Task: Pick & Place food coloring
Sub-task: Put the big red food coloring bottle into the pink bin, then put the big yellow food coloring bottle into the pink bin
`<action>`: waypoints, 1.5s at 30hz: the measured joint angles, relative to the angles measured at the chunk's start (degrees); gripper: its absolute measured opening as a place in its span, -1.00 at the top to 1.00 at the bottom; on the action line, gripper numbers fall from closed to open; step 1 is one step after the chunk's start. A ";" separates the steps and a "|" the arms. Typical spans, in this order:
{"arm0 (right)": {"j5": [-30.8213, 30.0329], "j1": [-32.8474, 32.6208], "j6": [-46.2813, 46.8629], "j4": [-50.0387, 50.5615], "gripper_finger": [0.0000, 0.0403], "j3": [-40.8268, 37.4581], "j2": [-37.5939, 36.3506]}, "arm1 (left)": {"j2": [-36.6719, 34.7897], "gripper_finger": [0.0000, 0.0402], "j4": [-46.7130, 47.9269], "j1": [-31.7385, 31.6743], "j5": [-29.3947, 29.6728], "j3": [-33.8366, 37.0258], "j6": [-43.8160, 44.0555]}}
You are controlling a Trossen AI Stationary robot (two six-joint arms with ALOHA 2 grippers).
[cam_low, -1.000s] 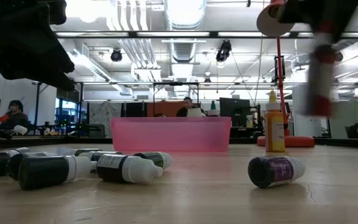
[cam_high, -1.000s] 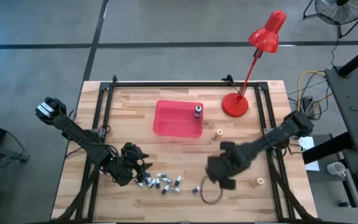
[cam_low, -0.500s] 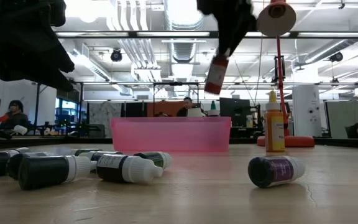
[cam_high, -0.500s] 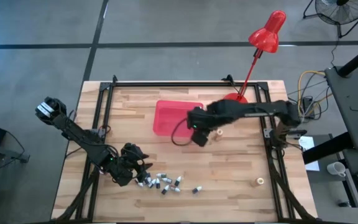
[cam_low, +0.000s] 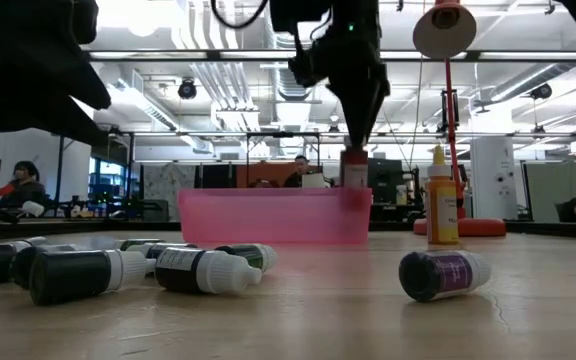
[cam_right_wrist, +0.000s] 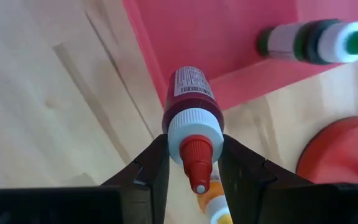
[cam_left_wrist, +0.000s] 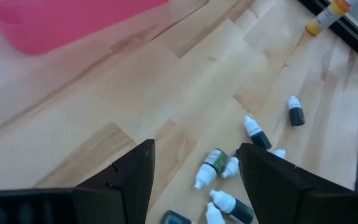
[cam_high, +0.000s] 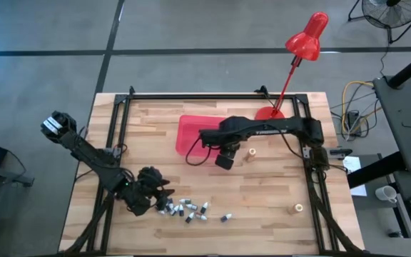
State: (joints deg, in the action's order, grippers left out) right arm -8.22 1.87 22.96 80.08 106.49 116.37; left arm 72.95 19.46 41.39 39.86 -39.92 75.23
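My right gripper (cam_high: 223,155) is shut on a red food coloring bottle (cam_right_wrist: 191,99) with a white collar and red tip. It holds the bottle over the near right corner of the red tray (cam_high: 195,139). A green-tipped bottle (cam_right_wrist: 309,40) is in the tray's far right corner. Several small white-capped vials (cam_high: 184,209) lie on their sides on the near table. My left gripper (cam_left_wrist: 196,148) is open just left of them and above them, touching nothing. An orange bottle (cam_low: 442,205) stands right of the tray. My right gripper pinches the red bottle at its shoulder, just under the white collar (cam_right_wrist: 192,124), between its two fingers (cam_right_wrist: 156,163). The fingers come from above, pointing down. The bottle hangs upright below them (cam_low: 354,167), tip up, its base at about the height of the tray's rim.
A red desk lamp stands on its base (cam_high: 270,118) at the far right. A single purple-labelled vial (cam_low: 443,275) lies apart from the pile. A small pale thing (cam_high: 298,208) sits near the right near corner. Black frame rails (cam_high: 123,121) run along the table's sides.
My right gripper has carried the red bottle up from the near right part of the table toward the far left, to the tray. It has then come down, and the bottle has gone from tilted to upright. My left gripper has kept about still.
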 joint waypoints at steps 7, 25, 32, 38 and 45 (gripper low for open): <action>2.59 0.22 -1.14 -2.42 0.43 -1.89 1.01 | 0.00 -0.01 -0.51 1.73 0.00 0.00 1.06; 2.68 0.92 -1.11 -3.36 0.28 -2.79 0.90 | 0.00 -0.01 -0.55 1.96 0.31 0.00 1.51; 4.23 0.64 -1.13 -2.25 0.23 -2.81 0.39 | 0.00 -0.01 -0.59 1.96 0.35 0.00 3.35; 9.99 -2.27 -5.63 -2.22 0.24 -2.81 -1.53 | 0.00 -0.01 -0.57 1.96 0.34 0.00 4.17; 10.00 -8.69 -9.95 -2.97 0.26 -2.81 -4.27 | 0.00 -0.01 -0.32 1.96 0.33 0.00 4.15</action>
State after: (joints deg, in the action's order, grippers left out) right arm 1.78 -6.83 13.01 77.11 103.68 112.10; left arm 72.95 19.15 43.35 40.18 -39.92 79.38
